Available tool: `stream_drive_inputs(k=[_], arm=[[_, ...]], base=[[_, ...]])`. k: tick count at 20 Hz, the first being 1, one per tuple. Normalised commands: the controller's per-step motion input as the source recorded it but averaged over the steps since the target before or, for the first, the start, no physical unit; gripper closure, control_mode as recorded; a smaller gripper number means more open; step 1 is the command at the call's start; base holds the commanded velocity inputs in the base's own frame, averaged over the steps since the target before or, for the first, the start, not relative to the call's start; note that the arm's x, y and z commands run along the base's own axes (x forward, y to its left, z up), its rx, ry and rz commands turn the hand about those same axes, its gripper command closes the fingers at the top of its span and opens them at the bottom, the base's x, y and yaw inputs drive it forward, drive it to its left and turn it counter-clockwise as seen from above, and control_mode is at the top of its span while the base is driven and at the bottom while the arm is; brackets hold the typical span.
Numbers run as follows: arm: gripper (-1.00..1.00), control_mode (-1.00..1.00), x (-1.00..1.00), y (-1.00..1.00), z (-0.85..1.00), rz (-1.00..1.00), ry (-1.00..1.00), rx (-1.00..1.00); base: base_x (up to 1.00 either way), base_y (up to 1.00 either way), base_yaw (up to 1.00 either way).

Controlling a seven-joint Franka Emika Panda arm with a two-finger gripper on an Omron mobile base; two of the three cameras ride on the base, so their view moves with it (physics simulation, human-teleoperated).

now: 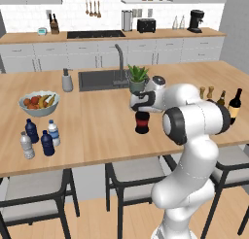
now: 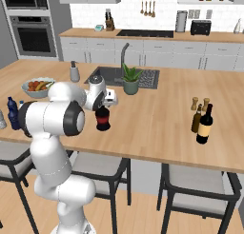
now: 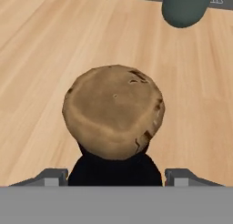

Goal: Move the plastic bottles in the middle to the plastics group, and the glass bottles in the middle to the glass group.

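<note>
Four small plastic bottles point(image 1: 40, 137) stand together, two navy and two clear. One squat black bottle point(image 1: 142, 122) stands alone; elsewhere, two glass bottles point(image 2: 202, 121) and two pepper mills point(image 2: 200, 103).

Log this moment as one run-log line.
stage: grasping | gripper: straddling squat black bottle, jaws either side of neck | plastics group: four bottles | glass group: awaiting bottle

Glossy black glass bottle point(image 1: 142, 123) with rough cork stopper point(image 3: 113, 110); matt wooden counter point(image 1: 102, 131).
</note>
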Motion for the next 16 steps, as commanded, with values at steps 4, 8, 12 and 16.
stream_drive_inputs(k=[4, 8, 12, 16], arm=[[1.0, -1.0, -0.02, 0.0, 0.0, 0.0, -0.06, 0.0], [1.0, -1.0, -0.14, -0.24, 0.14, -0.01, -0.04, 0.0], [1.0, -1.0, -0.18, -0.89, 0.41, -0.16, 0.0, 0.0], [1.0, -1.0, -0.06, -1.0, 0.34, -0.26, 0.0, 0.01]], base=[[0.0, 0.0, 0.0], [0.0, 0.0, 0.0], [0.0, 0.0, 0.0], [0.0, 0.0, 0.0]])
